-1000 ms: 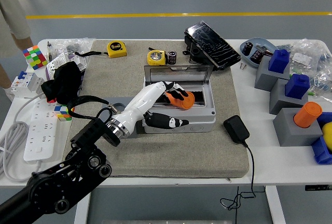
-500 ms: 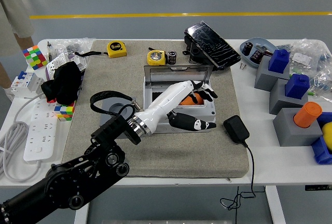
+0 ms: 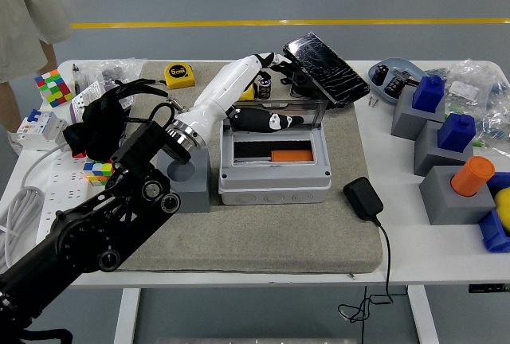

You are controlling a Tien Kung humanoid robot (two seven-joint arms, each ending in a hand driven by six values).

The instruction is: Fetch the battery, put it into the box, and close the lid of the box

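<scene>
The grey box [image 3: 275, 187] stands mid-mat with its lid [image 3: 279, 110] upright along the far side. An orange battery [image 3: 291, 154] lies flat inside it, at the right of the compartment. My left hand [image 3: 283, 89] reaches over the lid from the left. Its white fingers [image 3: 267, 60] stretch out behind the lid's top edge, and the thumb [image 3: 267, 120] lies across the lid's front face. The hand is spread and holds nothing. A small black cylindrical battery [image 3: 264, 87] stands just behind the lid, under the fingers.
A black panel [image 3: 325, 69] leans behind the box at right. A black charger [image 3: 362, 198] with its cable lies right of the box, a grey block [image 3: 187, 185] at its left. Yellow tape measure [image 3: 179, 75], power strip [image 3: 60, 201], grey stands [image 3: 446, 161]. A person [image 3: 24, 25] stands top left.
My left hand let the orange battery go inside the box, then lifted out and swung back and up to the raised lid.
</scene>
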